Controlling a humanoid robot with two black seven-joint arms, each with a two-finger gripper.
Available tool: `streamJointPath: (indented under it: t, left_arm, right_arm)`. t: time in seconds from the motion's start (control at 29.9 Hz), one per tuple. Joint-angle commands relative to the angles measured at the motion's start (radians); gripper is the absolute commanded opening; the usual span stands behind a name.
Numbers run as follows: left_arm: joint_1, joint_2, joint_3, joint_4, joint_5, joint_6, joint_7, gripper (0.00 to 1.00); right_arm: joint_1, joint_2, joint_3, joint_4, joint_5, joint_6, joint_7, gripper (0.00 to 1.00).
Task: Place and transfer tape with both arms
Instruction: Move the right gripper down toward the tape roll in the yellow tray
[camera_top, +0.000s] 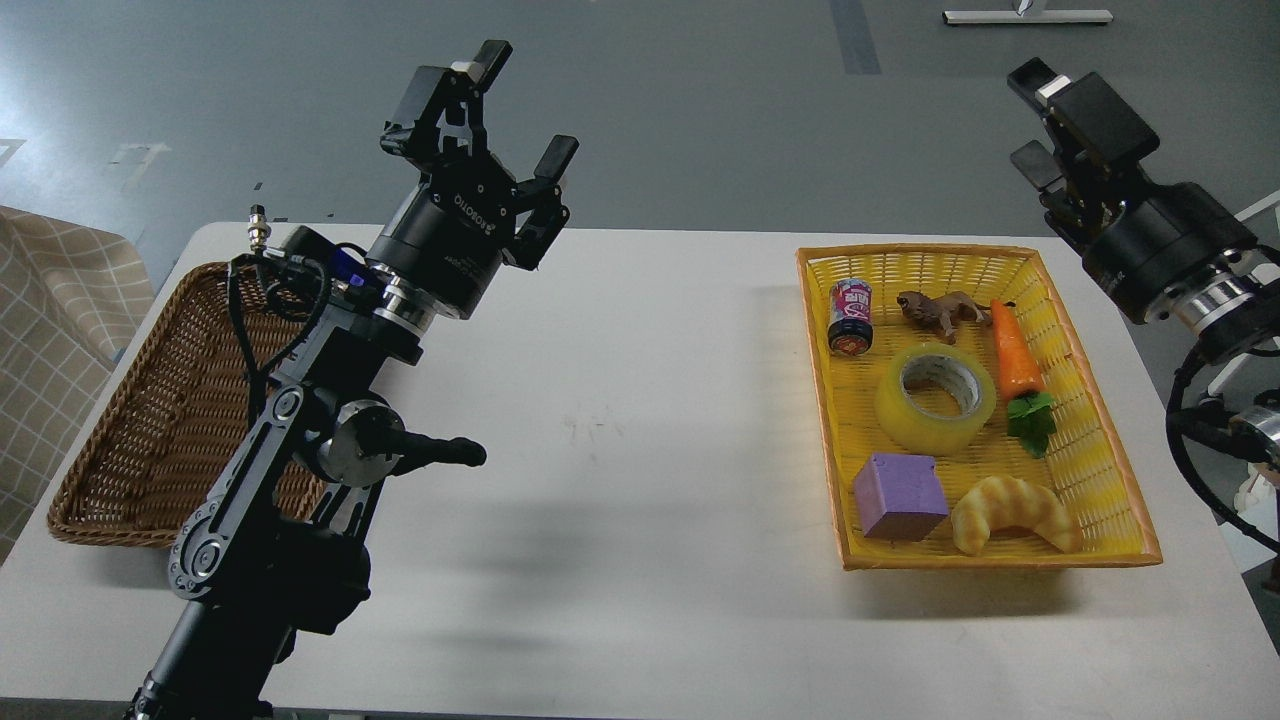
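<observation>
Nearest on the white tabletop (620, 480): yellow basket (1120, 480) on the right side, wicker basket (130, 420) on the left, partly behind my left arm. In the yellow basket's near end sit a purple cube (900, 495) and a croissant (1012, 512), side by side. The tape (936, 398) lies flat just behind them, mid-basket, core hole facing up, nothing holding it; a carrot (1016, 362) lies just beside it on the right, apparently touching or nearly so. Further back are a small drink can (850, 316) and a lion figure (940, 310). Left end effector (500, 150) hangs high over the left half of the tabletop, fingers spread, empty. Right end effector (1050, 130) is raised beyond the basket's far right corner, well apart from the tape, also empty; fingers look spread but it's seen at an angle, so not fully sure. Handling guess: roll is light, rigid enough via the cardboard core, outer film slick and slightly yielding. Best hold is probably across the ring wall, one finger inside the core and one on the outer face, from the left side to stay clear of the carrot. That leaves the opposite rim free for the other arm at handover. Risk: slipping on the glossy wrap, or nudging the cube
</observation>
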Motion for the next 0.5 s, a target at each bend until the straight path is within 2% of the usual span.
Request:
streamJointPath:
  t: [0.0, 0.27, 0.47]
  left_arm:
    - [0.000, 0.000, 0.000, 0.000, 0.000, 0.000, 0.000, 0.98]
    - [0.000, 0.000, 0.000, 0.000, 0.000, 0.000, 0.000, 0.98]
    - [0.000, 0.000, -0.001, 0.000, 0.000, 0.000, 0.000, 0.98]
  right_arm:
    - [-0.011, -0.045, -0.016, -0.004, -0.132, 0.010, -0.012, 1.00]
    - [0.037, -0.202, -0.208, -0.082, -0.444, 0.009, -0.002, 0.97]
    - [0.069, -0.223, -0.231, -0.120, -0.481, 0.007, 0.001, 0.99]
